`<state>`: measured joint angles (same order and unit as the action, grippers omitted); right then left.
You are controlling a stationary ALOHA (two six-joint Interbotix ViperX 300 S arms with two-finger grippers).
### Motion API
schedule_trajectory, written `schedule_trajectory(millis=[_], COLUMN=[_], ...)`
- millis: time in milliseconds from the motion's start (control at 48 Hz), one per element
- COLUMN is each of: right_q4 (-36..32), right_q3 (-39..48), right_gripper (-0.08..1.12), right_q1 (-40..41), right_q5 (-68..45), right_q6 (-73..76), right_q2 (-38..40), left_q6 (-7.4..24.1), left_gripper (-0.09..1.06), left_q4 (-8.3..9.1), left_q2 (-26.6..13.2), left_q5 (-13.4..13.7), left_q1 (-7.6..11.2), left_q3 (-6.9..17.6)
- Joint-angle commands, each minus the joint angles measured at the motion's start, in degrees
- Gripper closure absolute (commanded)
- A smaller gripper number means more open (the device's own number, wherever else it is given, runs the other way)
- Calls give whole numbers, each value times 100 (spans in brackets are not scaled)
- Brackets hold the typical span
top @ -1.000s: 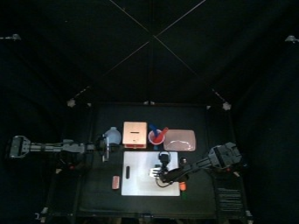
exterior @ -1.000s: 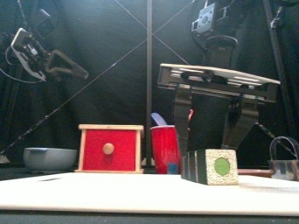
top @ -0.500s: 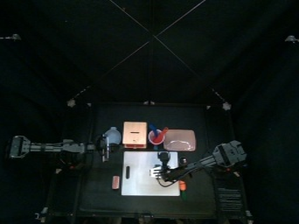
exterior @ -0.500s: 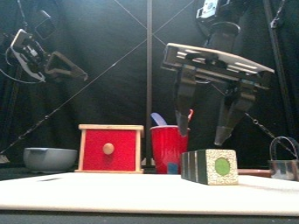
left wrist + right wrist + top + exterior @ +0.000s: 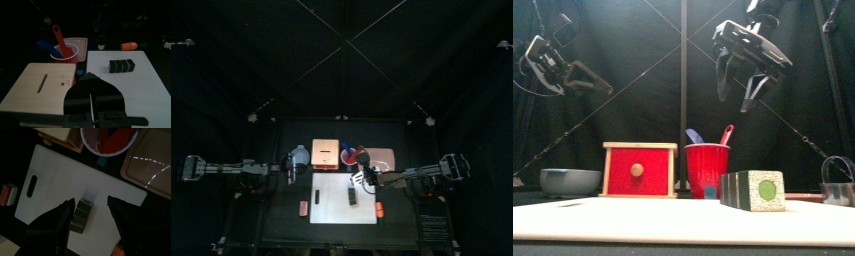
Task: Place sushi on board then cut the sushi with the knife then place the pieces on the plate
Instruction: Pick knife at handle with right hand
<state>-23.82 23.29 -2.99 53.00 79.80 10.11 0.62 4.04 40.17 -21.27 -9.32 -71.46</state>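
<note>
Black table in curtained booth, white cutting board (image 5: 331, 205) lying near front. Right gripper (image 5: 736, 98) hovering high over board, jaws apart, gripping nothing. Sushi roll (image 5: 754, 190) sitting on board beneath. Left gripper (image 5: 87, 76) resting off board's left edge, jaws together.

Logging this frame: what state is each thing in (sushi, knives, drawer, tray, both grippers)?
sushi roll: whole, uncut, lying on the white board.
blue knife, red knife: both standing in the red cup.
wooden box: drawer shut.
pink tray: empty.
right gripper: open, empty, raised above the board.
left gripper: shut, empty.
</note>
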Motion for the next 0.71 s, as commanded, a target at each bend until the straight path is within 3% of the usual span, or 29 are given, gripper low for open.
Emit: schedule_trajectory(millis=[21,271,708], right_q4=[325,1292,3727], right_q3=[-97,-325,-1099], right_gripper=[17,17,17], right_q1=[536,1758,3727], right_q5=[-9,18,659], right_q6=[-826,-3094,-6864], right_q2=[448,861,422], left_q6=[-9,9,0], left_gripper=[98,98,98], left_q4=[-35,-193,-185], left_q2=[-9,-18,-9], left_q5=[-18,-18,-18], left_q1=[-26,-44,-79], left_q3=[70,70,62])
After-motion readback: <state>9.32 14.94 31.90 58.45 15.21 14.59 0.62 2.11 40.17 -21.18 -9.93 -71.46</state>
